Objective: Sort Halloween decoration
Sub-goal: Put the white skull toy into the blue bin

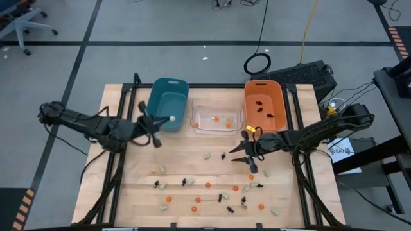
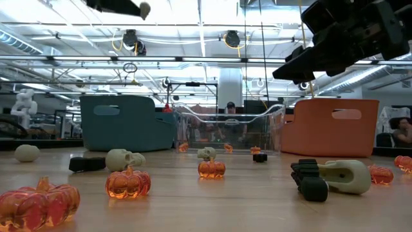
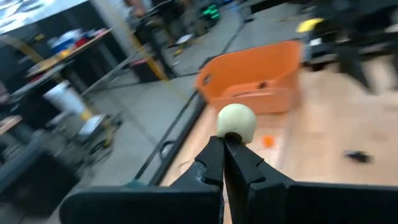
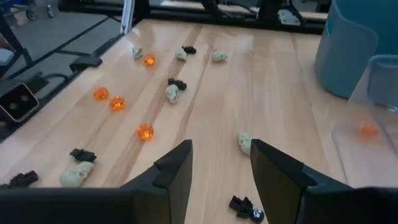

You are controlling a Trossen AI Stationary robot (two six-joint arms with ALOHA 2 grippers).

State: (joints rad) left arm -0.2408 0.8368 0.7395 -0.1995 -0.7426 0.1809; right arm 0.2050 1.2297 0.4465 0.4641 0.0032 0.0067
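Halloween decoration (image 1: 207,185) — spiders in orange bin (image 1: 279,91), pumpkins in clear bin (image 1: 199,128).

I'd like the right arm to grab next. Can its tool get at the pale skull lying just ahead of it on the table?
Probably yes. The right tool hangs open above the bare wood, and the pale skull lies ahead between its fingers, with only a black spider nearby and nothing on top of it.

Left arm reaches in from the left side, left end effector (image 1: 156,122) raised, fingers (image 3: 214,163) pinched shut. Right arm comes in from the right, bent low; right end effector (image 1: 246,154) points left, jaws apart, nothing between them.
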